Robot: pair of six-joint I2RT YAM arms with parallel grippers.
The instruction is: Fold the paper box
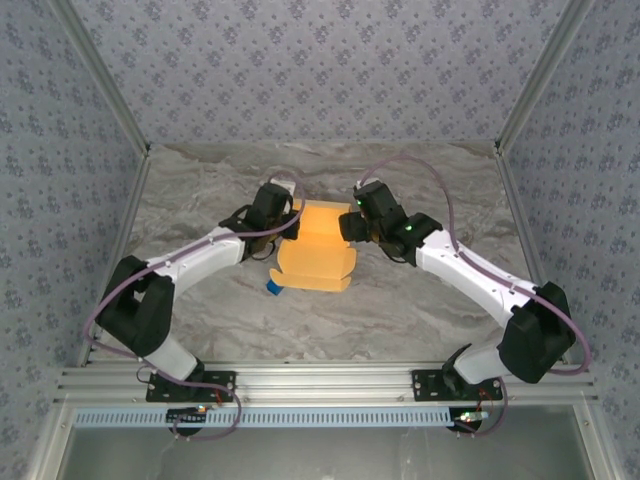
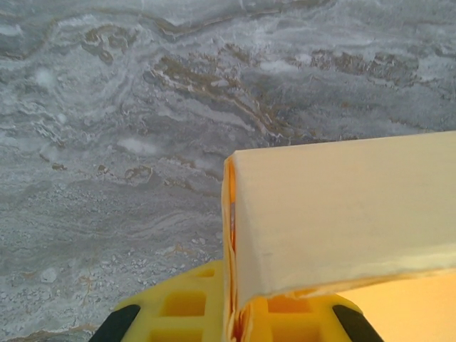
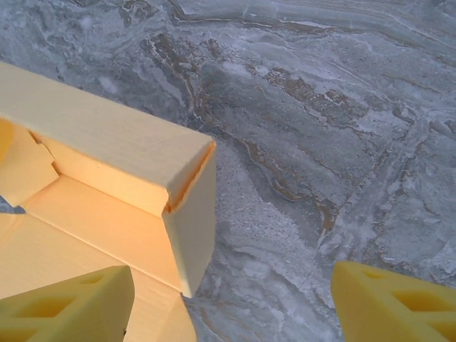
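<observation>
Bare table (image 1: 420,180) lay open beyond the paper box (image 1: 318,245) and before it. The left arm (image 1: 200,255) and right arm (image 1: 470,270) blocked its sides; a blue cube (image 1: 273,288) sat at its near-left corner.

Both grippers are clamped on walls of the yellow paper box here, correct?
Only the left gripper is clamped on a wall of the paper box. The right gripper is open, its fingers wide apart, as the right wrist view shows.

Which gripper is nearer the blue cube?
Left. The left gripper clamps the left wall of the paper box, just beyond the blue cube; the right gripper stands open across the box, at its right side.
</observation>
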